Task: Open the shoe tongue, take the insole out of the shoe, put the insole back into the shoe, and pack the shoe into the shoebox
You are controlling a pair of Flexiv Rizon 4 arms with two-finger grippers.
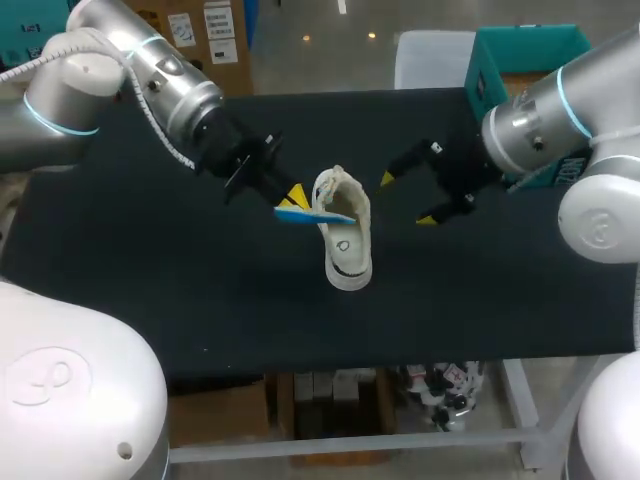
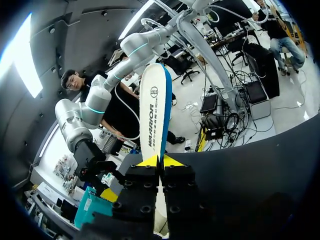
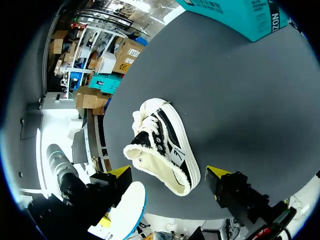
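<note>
Insole (image 1: 312, 214) pinched in left pincer (image 1: 297, 196), just beside the shoe (image 1: 346, 248); right pincer (image 1: 407, 198) spread opposite.

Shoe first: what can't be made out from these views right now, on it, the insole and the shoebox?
- Shoe, inside: partly covered by the insole in the head view; the right wrist view shows only its outside.
- Insole, lower end: left wrist view, hidden between the left gripper's fingers.
- Shoebox, inside: head view, partly covered by the right arm; right wrist view cuts it off at the edge.
</note>
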